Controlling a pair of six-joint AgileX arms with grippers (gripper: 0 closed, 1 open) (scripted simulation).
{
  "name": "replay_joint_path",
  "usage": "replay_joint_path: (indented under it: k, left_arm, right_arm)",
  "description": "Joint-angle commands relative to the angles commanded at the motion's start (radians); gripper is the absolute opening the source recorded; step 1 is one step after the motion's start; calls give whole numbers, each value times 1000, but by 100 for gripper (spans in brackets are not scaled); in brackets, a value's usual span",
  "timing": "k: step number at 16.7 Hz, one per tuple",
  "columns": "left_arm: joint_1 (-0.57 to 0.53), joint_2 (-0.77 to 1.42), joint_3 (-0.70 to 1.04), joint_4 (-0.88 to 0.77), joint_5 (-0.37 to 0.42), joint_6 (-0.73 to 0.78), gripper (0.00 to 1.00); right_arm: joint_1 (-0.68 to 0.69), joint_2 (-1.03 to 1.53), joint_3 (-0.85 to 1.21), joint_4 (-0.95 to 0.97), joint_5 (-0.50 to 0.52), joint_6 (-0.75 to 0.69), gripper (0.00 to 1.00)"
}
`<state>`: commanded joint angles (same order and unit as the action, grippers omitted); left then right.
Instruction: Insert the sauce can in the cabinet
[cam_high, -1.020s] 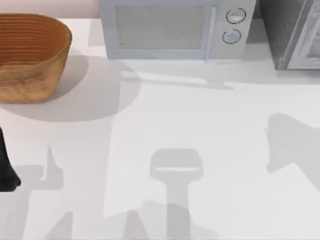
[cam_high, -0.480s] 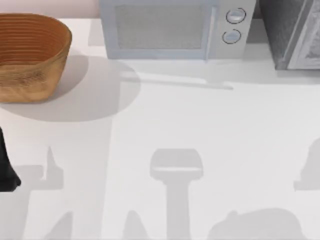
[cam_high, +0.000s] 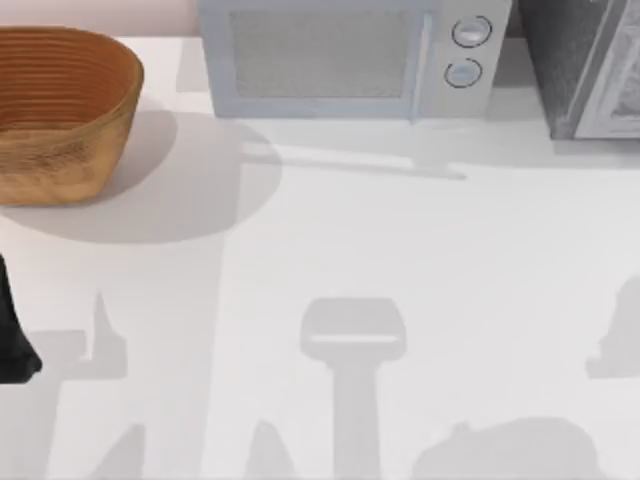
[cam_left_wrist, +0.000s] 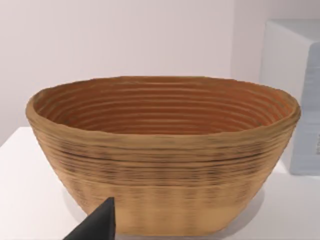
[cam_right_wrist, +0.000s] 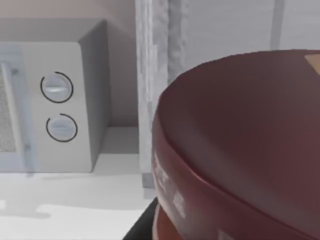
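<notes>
**Can in hand, cabinet close: a clipped frame is the main risk**

The right end effector (cam_right_wrist: 150, 222) appears to be holding the can (cam_right_wrist: 235, 150). In the right wrist view the maroon lid sits tilted and very near the camera, clear of the tabletop (cam_high: 400, 240), with a dark finger edge touching its lower side. Just beyond the can are the pale upright frame of the cabinet (cam_right_wrist: 155, 75) and, beside that, the microwave (cam_right_wrist: 60, 100) with its two knobs. In the top view the cabinet (cam_high: 580, 60) stands in the far right corner, next to the microwave (cam_high: 340, 60).

My concerns from here:

- **Hitting the frame.** The can is tilted and close to the cabinet's upright edge. A straight push could knock the lid rim against that edge and twist the can in the grip.
- **Door state.** I cannot tell whether the way in is open. Driving forward against a shut panel would jam or drop the can.
- **Slipping.** How much of the can's side is gripped is hidden. A shallow hold on a smooth cylinder may give way on any bump.
- **Wrong target.** The microwave is right next to the cabinet, so drifting toward it would miss.

The left arm (cam_high: 12, 330) is parked at the tabletop's left edge, facing the basket (cam_left_wrist: 160, 150), well out of the way.
</notes>
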<state>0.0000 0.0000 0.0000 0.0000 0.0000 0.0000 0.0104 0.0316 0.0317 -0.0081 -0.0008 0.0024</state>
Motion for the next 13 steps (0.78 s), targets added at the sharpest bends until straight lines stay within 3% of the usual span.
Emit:
replay_joint_path:
  k: [5, 13]
  left_arm:
    - [0, 0, 0, 0, 0, 0, 100]
    - [0, 0, 0, 0, 0, 0, 100]
  right_arm:
    - [33, 214, 261, -82, 29, 9, 0]
    - [98, 753, 1033, -292, 119, 24, 0]
